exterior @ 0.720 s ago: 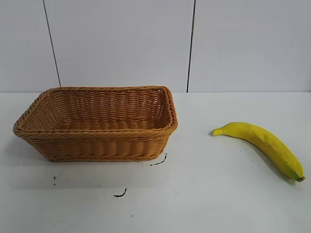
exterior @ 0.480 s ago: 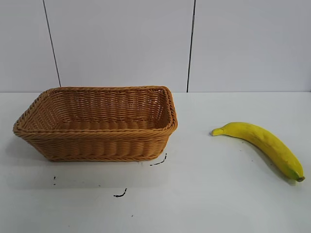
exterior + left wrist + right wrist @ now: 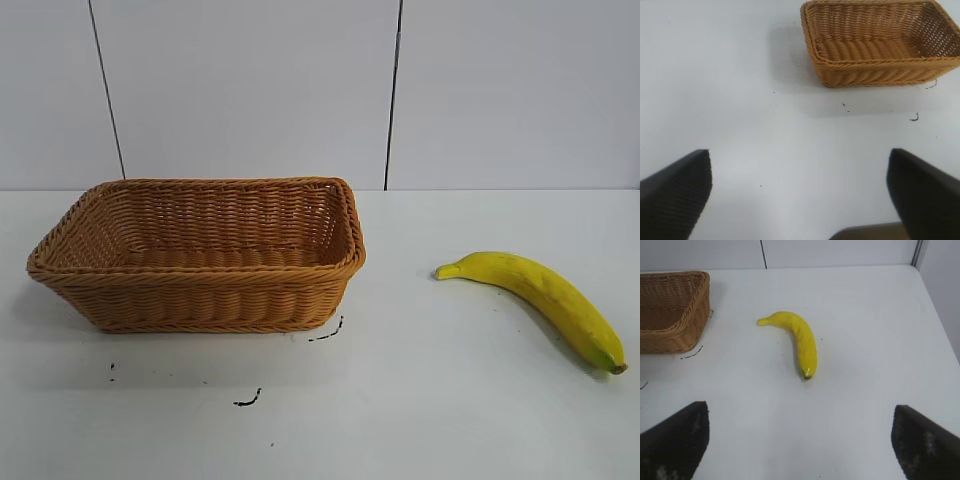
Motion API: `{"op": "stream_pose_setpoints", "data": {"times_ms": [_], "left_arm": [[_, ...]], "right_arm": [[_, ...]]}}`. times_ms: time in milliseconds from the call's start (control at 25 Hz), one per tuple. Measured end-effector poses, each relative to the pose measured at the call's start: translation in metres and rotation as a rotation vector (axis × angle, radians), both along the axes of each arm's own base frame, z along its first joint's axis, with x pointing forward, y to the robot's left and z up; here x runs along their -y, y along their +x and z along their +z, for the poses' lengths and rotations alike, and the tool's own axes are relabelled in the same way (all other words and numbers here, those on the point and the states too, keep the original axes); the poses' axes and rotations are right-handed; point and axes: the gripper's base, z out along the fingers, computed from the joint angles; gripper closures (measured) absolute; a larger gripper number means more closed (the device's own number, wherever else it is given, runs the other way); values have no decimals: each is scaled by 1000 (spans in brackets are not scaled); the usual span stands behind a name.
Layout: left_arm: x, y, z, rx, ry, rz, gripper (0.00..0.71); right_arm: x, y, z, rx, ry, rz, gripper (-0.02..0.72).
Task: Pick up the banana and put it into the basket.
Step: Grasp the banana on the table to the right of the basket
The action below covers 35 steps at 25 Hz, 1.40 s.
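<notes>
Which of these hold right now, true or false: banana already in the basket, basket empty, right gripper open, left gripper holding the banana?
1. The banana is in the basket. False: it lies on the table, apart from the basket, on the right arm's side.
2. The basket is empty. True.
3. The right gripper is open. True.
4. The left gripper holds the banana. False: it is open over bare table, holding nothing.

Neither of my arms shows in the exterior view, each wrist view cuts my dark fingers [image 3: 675, 195] [image 3: 922, 440] off at the lower corners, and the basket [image 3: 670, 310] runs off the right wrist view's left edge.
</notes>
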Motion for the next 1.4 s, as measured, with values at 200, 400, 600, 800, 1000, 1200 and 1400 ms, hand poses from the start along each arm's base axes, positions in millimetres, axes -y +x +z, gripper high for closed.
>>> {"op": "stream_pose_setpoints", "data": {"times_ms": [200,400,600,800,1000,1200,1400], "left_arm": [[0,0,0,0,0,0,20],[0,0,0,0,0,0,20],[0,0,0,0,0,0,20],[0,0,0,0,0,0,20],[0,0,0,0,0,0,20],[0,0,0,0,0,0,20],[0,0,0,0,-1,-1,20]], "right_arm": [[-2,66,1,-261,-28,26,11],[-5,136,-12,-430,-74,100,11],[-7,195,-29,-513,-134,219,11],[-9,244,-50,-472,-180,309,11],[-11,278,-80,-431,-186,325,11],[-12,298,-124,-467,-177,327,11],[-13,313,-170,-496,-159,322,11]]}}
